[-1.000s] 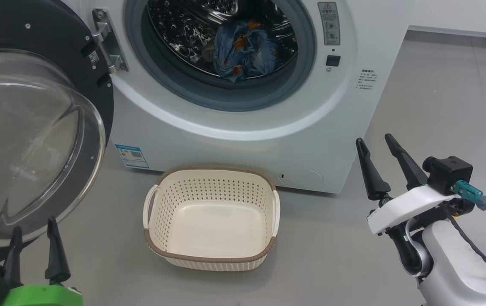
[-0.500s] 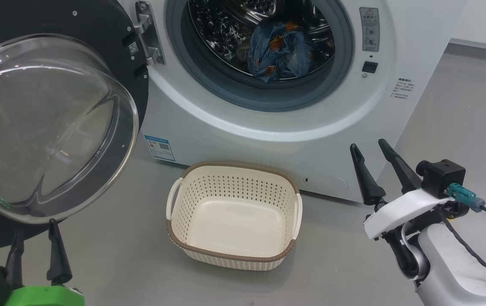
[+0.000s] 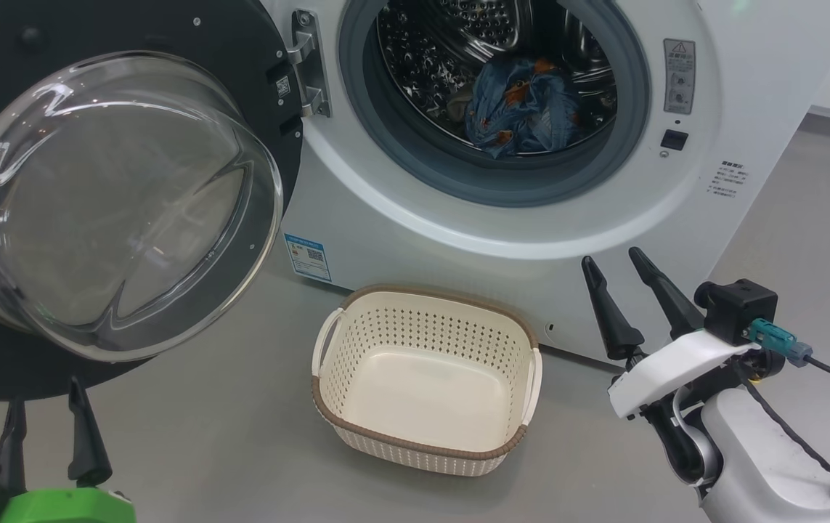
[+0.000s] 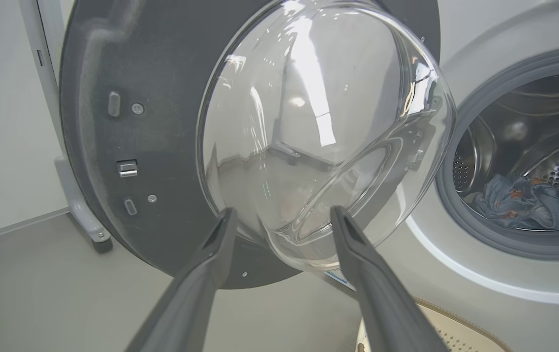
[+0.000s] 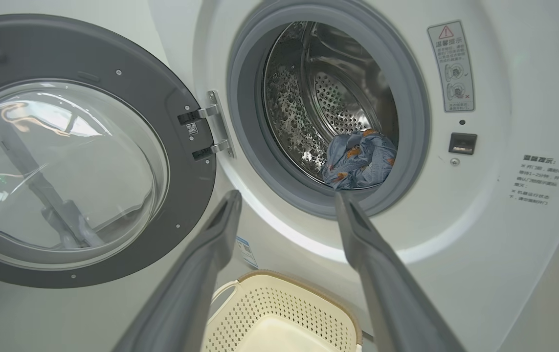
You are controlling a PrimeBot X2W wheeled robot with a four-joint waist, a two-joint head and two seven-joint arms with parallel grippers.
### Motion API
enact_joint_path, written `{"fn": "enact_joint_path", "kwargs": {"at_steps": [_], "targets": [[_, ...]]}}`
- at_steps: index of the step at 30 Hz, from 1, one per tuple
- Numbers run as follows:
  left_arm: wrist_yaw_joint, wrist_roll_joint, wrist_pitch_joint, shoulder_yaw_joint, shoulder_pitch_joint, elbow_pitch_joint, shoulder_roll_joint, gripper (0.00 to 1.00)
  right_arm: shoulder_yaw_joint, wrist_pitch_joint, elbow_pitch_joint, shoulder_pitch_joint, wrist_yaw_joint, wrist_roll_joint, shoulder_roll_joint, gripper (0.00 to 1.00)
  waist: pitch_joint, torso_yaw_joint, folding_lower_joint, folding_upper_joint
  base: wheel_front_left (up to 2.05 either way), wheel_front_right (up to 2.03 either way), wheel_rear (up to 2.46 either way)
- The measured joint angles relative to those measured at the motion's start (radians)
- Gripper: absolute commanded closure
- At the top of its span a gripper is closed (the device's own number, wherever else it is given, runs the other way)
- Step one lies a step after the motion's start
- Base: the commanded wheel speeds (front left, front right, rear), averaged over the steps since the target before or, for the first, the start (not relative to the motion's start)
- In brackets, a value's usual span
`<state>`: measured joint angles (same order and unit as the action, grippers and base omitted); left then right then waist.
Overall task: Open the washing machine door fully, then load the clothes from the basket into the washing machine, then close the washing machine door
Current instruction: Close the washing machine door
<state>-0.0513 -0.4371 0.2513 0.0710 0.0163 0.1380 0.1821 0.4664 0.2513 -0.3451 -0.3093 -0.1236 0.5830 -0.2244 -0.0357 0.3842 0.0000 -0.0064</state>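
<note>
While the clothes (image 3: 520, 109) lie inside the washing machine (image 3: 400, 240), the left end effector (image 3: 46, 392) and the right end effector (image 3: 611, 256) both stand spread wide, each empty.

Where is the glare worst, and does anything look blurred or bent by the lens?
Head view: pale streaks of glare on the glass bowl of the washing machine door, otherwise sharp. Left wrist view: worst glare, a bright band down that glass; the left fingers look rather soft. Right wrist view: sparkle on the steel drum, and the washing machine bows slightly from the wide lens.
</note>
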Motion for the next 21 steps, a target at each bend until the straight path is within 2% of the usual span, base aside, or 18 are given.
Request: {"fn": "enact_joint_path", "kwargs": {"at_steps": [21], "targets": [[-0.004, 0.0, 0.0, -0.036, -0.01, -0.019, 0.002, 0.0, 0.018, 0.0, -0.001, 0.0, 0.0, 0.019, 0.003, 0.0, 0.0, 0.017, 0.0, 0.0, 0.0, 0.0, 0.0]]}}
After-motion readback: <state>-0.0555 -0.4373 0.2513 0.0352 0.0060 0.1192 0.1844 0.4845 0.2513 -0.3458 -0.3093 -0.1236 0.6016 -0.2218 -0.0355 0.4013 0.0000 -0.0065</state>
